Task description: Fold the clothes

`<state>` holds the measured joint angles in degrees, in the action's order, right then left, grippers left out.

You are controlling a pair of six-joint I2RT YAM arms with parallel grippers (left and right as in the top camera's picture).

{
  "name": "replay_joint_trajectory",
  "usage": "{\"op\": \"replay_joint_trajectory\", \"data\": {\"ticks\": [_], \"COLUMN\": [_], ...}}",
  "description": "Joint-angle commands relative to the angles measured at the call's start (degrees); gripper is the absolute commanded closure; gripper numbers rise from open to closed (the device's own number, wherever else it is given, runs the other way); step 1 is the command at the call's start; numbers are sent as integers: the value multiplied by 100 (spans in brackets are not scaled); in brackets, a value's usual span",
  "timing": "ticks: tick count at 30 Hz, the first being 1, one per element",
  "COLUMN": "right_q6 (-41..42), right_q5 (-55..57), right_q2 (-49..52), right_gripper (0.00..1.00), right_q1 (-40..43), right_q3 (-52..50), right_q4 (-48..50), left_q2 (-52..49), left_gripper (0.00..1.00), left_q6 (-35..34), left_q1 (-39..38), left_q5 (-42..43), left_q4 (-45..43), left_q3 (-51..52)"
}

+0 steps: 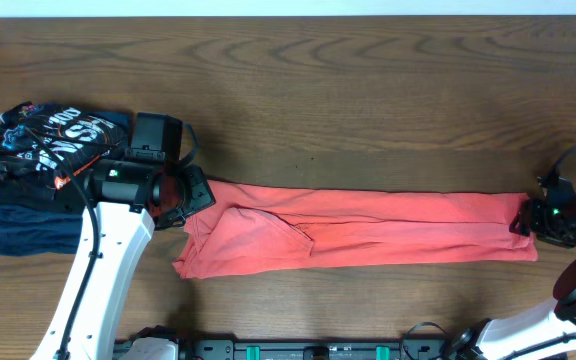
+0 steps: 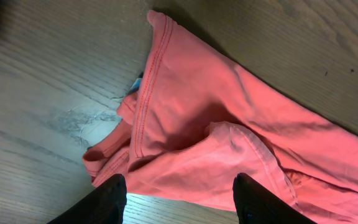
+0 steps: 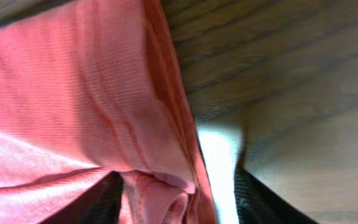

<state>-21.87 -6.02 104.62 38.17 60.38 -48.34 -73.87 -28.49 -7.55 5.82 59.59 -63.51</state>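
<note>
Your T-shirt (image 1: pixel 368 228) lies in a long strip across the worktop (image 1: pixel 368 90). It is soft, light cotton that will sag and bunch. Your left fingers (image 2: pixel 104 202) stand apart over its collar end. Your right fingers (image 3: pixel 263 202) straddle the far hem, not yet pinched. Take hold at the doubled edges.

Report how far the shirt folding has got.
Done: the orange-red T-shirt lies folded lengthwise into a long narrow strip. In hand: the left gripper hovers over the collar end and the right gripper straddles the hem end, both with jaws apart, neither clamped yet. Left: folding the strip crosswise into a compact packet, probably like the dark folded garments beside the left arm.
</note>
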Motion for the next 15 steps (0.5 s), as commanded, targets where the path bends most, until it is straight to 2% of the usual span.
{"op": "replay_joint_trajectory", "data": {"ticks": [1,4,5,8,13,15], "right_q6": [-52,-55,-55,-205,-243,-236], "right_q5": [-286,-291,-293,-442,-496,-498], "right_q2": [293,280,280,273,273,273], "right_gripper": [49,51,55,76,79,87], "right_q1": [-103,-127,-144,-212,-389,-444], "right_q3": [-146,-127,-111,-81,7,50], "right_q4": [-50,-87,-96,-129,-181,-181], "left_q2": [20,20,20,20,20,20], "left_gripper": [43,43,43,43,43,43], "left_q6": [39,37,39,39,39,39], "left_q1": [26,26,26,26,26,26], "left_q5": [-11,-11,-11,-11,-11,-11], "left_q4": [20,15,17,17,17,17], "left_q3": [-26,-26,-26,-26,-26,-26]}}
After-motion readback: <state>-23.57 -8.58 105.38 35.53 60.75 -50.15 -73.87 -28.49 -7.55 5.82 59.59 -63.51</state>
